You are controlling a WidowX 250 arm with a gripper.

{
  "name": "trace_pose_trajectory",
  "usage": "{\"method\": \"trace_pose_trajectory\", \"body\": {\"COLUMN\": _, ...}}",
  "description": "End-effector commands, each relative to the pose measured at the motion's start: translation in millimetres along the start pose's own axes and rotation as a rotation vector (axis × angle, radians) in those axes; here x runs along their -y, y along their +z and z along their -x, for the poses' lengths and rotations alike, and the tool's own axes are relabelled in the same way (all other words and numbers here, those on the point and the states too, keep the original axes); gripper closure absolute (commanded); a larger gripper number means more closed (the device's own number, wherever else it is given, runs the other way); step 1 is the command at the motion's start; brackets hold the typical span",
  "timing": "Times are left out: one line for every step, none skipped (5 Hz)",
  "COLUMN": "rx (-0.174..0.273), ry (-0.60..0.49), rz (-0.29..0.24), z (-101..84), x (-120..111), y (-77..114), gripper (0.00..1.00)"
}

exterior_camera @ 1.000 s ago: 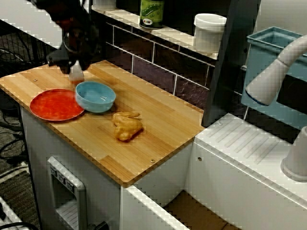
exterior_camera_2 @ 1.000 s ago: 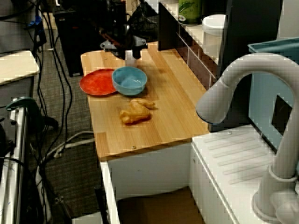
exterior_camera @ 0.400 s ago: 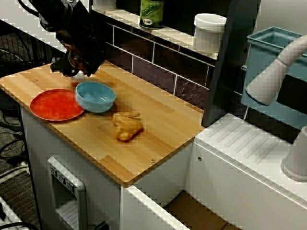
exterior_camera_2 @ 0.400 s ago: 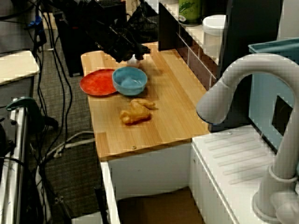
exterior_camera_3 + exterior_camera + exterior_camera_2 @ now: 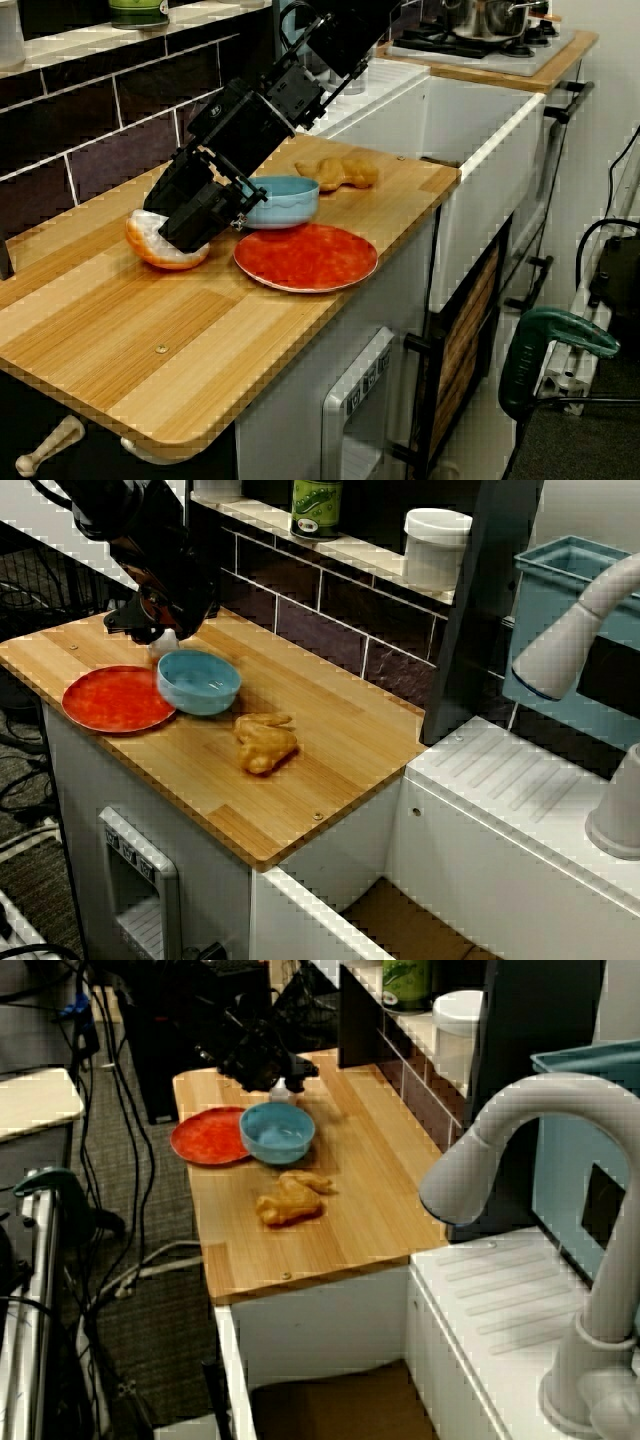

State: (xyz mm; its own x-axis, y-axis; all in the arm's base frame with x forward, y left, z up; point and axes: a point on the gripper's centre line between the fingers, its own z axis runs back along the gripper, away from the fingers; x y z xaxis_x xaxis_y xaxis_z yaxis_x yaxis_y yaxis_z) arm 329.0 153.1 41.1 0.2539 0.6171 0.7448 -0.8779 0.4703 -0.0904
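Orange round thing with a white top (image 5: 165,250) lies on the light wooden surface (image 5: 120,330), close to the dark tiled back wall and just behind the light blue bowl (image 5: 285,200). It sits flat on the wood, so it has not been lifted or carried anywhere.

The black hand (image 5: 192,235) is down on it, leaning in from the bowl's side, and it touches the thing's top. Its dark fingers bunch over the thing (they hide each other), so I cannot tell if they are spread or pinching. In the view from above, only a small white bit (image 5: 163,640) peeps out from under the hand.

The bowl stands just beside a flat red plate (image 5: 305,257); they look like they touch. Further along the surface, well apart from the hand, lies a yellow-brown toy chicken piece (image 5: 265,742). On the ledge above the tiles stand a green can (image 5: 316,505) and a white pot (image 5: 436,545). A big white tap (image 5: 570,630) curves over the sink side.
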Motion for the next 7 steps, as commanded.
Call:
{"method": "trace_pose_trajectory", "body": {"rx": -0.006, "ry": 0.009, "rz": 0.028, "z": -7.1, "x": 1.4, "y": 15.6, "gripper": 1.00}}
{"method": "trace_pose_trajectory", "body": {"rx": -0.044, "ry": 0.015, "rz": -0.002, "z": -8.0, "x": 1.8, "y": 15.6, "gripper": 0.00}}
{"method": "trace_pose_trajectory", "body": {"rx": -0.097, "ry": 0.038, "rz": 0.004, "z": -12.8, "x": 0.3, "y": 13.0, "gripper": 0.00}}
{"method": "trace_pose_trajectory", "body": {"rx": -0.156, "ry": 0.082, "rz": 0.001, "z": -22.4, "x": -3.1, "y": 8.6, "gripper": 0.00}}
{"method": "trace_pose_trajectory", "body": {"rx": -0.220, "ry": 0.111, "rz": 0.016, "z": -30.2, "x": -7.3, "y": 8.3, "gripper": 0.00}}
{"method": "trace_pose_trajectory", "body": {"rx": -0.277, "ry": 0.123, "rz": 0.033, "z": -35.2, "x": -11.0, "y": 11.6, "gripper": 0.00}}
{"method": "trace_pose_trajectory", "body": {"rx": -0.310, "ry": 0.125, "rz": 0.040, "z": -37.6, "x": -12.6, "y": 12.6, "gripper": 0.00}}
